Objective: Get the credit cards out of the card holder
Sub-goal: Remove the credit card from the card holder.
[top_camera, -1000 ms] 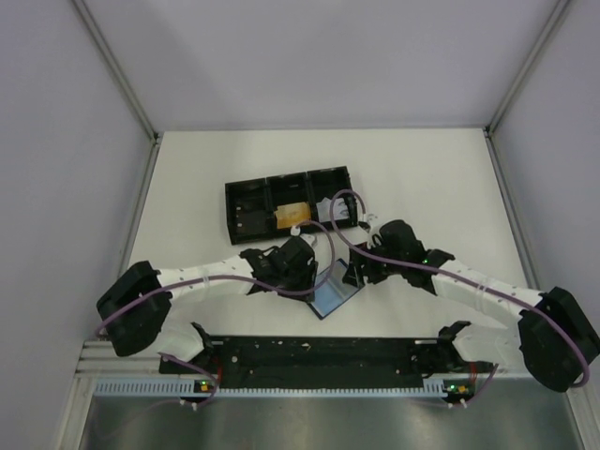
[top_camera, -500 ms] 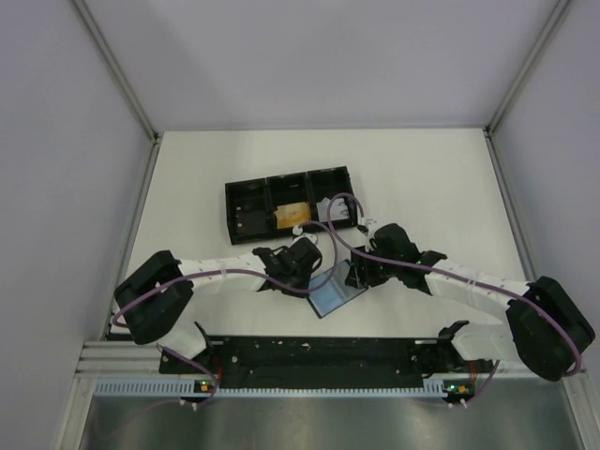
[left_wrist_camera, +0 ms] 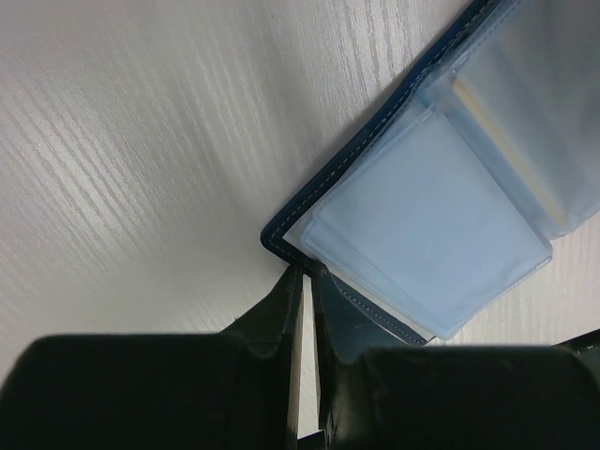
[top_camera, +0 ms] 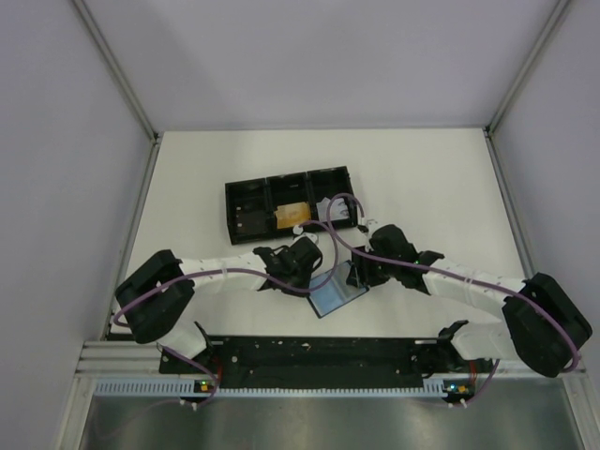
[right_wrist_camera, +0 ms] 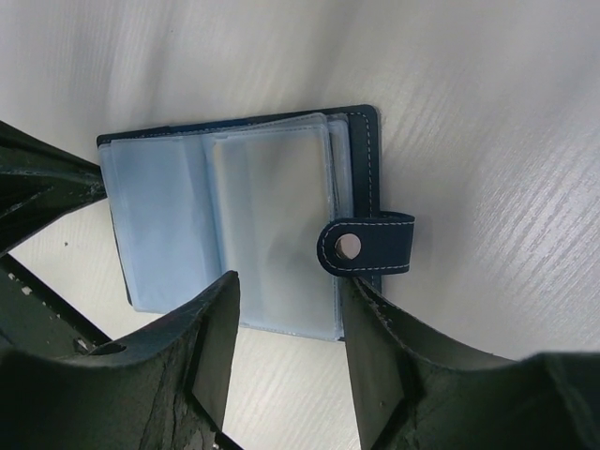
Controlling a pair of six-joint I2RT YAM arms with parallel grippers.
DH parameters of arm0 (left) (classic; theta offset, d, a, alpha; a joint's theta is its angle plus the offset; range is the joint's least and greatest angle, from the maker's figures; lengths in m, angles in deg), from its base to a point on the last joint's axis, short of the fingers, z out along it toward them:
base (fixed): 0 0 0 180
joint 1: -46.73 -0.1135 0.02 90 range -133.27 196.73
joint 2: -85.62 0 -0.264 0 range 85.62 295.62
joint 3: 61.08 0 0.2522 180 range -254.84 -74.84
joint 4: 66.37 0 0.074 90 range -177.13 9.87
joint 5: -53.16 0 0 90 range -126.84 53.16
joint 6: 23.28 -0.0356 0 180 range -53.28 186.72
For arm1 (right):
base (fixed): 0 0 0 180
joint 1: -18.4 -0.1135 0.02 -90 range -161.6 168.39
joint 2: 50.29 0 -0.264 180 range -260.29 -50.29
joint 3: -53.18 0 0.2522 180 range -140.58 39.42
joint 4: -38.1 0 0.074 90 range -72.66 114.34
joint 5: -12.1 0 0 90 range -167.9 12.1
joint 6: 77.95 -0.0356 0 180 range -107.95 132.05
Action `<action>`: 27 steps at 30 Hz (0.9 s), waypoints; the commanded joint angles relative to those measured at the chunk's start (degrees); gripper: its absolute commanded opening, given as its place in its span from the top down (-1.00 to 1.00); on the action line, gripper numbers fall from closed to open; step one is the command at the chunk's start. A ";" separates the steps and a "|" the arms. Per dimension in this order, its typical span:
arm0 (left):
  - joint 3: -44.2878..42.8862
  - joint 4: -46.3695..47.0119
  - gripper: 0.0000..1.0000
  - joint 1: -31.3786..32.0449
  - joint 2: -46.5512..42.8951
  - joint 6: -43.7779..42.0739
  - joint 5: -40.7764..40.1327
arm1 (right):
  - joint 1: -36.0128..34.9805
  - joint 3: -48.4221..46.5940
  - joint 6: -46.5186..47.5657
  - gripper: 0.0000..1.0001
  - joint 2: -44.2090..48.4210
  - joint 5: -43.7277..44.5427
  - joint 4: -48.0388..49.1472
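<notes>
White tabletop [top_camera: 422, 178] bears the card holder [top_camera: 335, 292], left end effector [left_wrist_camera: 307, 272] closed at its corner, right end effector [right_wrist_camera: 286, 291] apart above.

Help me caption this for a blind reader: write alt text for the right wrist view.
An open dark-blue card holder lies flat on a white table, clear blue-grey sleeves facing up, its snap tab sticking out to the right. The right gripper hangs over its near edge, black fingers apart.

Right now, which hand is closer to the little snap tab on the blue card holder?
Right. The right hand hovers open over the card holder, beside its snap tab; the left hand pinches a corner on the opposite side.
</notes>
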 commanded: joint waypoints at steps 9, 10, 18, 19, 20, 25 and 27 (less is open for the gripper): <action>-0.59 1.72 0.80 0.13 1.40 -0.11 0.31 | -1.58 -0.13 -0.28 0.32 -1.97 -0.53 1.71; -0.67 1.72 0.80 0.13 1.49 -0.02 0.31 | -1.58 -0.22 -0.19 0.32 -2.15 -0.61 1.71; -0.59 2.33 0.80 0.21 1.40 0.15 1.37 | -2.37 -0.65 -0.63 0.32 -4.34 -4.21 3.99; -0.59 2.42 0.80 0.21 1.49 0.24 1.54 | -2.72 -0.92 -0.80 0.33 -4.61 -4.74 4.25; -0.67 2.42 0.80 0.21 1.58 0.15 1.80 | -2.81 -1.01 -1.06 0.33 -4.87 -5.44 4.69; -0.41 2.77 0.80 0.21 1.67 0.33 2.07 | -3.25 -1.27 -2.82 0.37 -5.40 -9.48 7.07; -0.41 3.04 0.80 0.21 1.67 0.50 2.33 | -3.25 -1.27 -3.44 0.38 -5.66 -10.89 9.44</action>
